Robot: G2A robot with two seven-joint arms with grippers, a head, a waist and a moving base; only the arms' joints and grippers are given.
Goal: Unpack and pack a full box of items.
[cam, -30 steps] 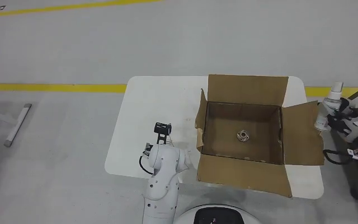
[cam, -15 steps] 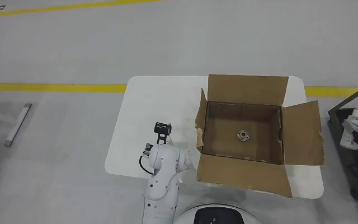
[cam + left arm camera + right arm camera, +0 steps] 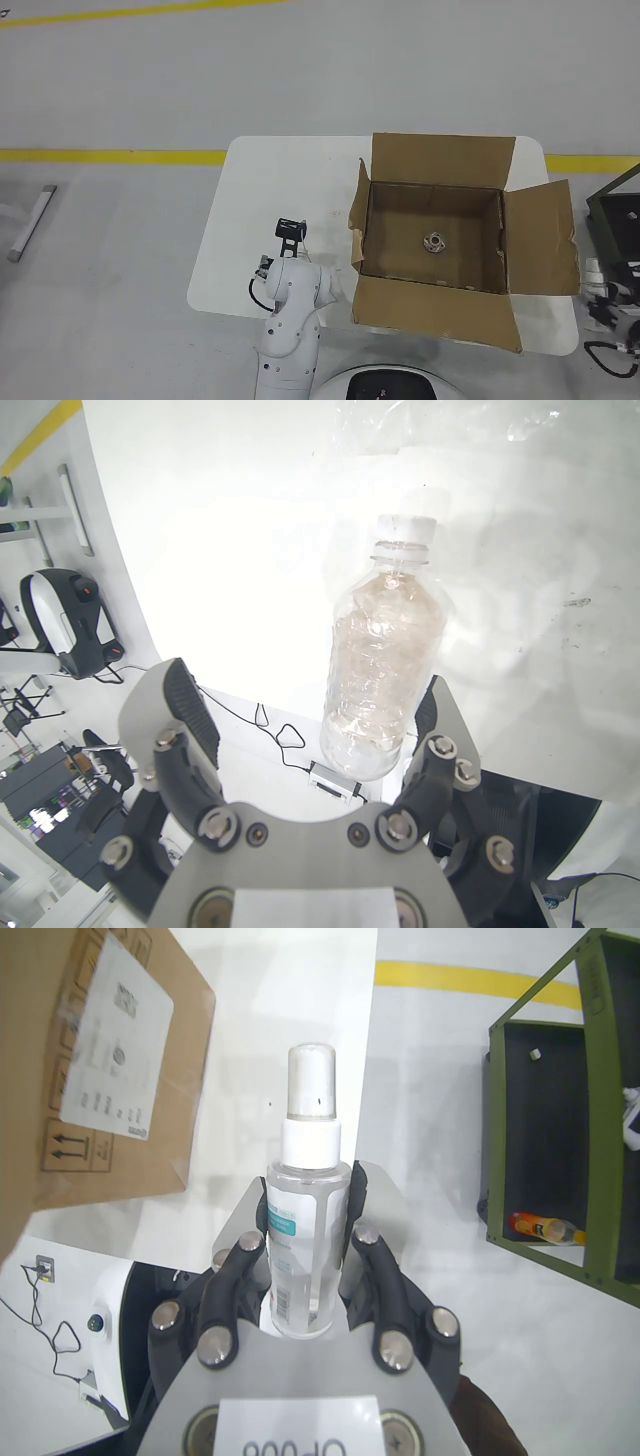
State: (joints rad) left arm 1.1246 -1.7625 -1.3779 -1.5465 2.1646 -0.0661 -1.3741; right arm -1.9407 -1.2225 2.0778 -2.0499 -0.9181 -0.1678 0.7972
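Right wrist view: right hand grips clear plastic spray bottle mid-body, probably light, stiff, slippery; left hand gapes wide.

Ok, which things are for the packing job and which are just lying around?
For the job: cardboard box, spray bottle, clear bottle, green crate.
Just lying about: grey bar, charger.
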